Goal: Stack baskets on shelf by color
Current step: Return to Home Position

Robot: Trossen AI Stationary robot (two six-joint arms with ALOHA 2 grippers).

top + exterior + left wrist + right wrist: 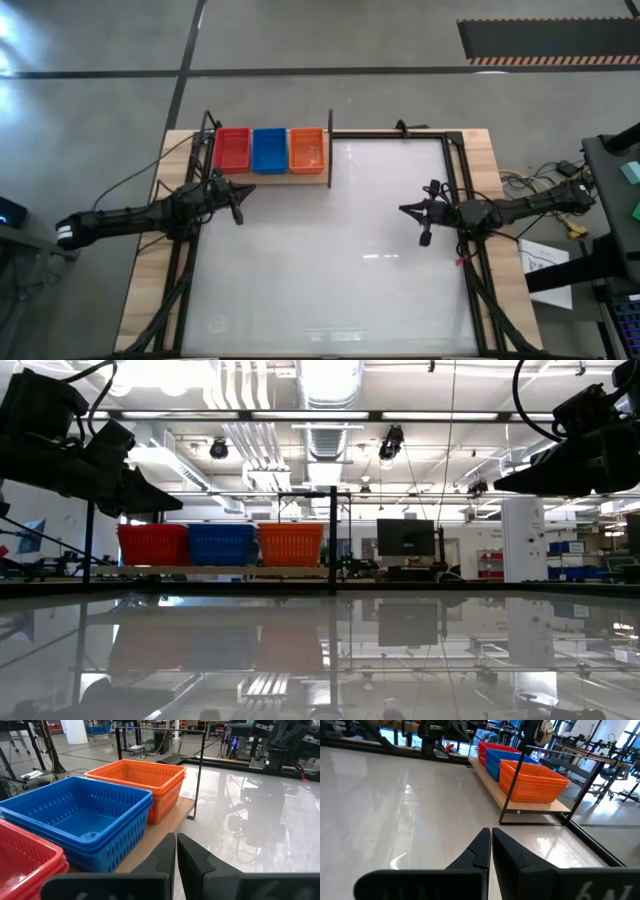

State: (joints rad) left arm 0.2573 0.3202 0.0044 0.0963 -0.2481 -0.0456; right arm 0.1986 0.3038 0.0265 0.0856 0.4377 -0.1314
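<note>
Left tool [176, 840] closed, red baskets [25, 865] cropped

We see a glossy white tabletop [330, 250] framed by a pale wood border [140, 290]. Beyond its far edge lies grey floor [350, 40], with a black hazard-striped mat [548, 40] far right. Papers [540, 262] and cables [530, 180] lie right of the table.

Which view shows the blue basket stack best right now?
Left wrist view: the blue basket stack sits closest, nested rims visible. High view shows only its top, low view one side, right wrist view a far corner.
</note>
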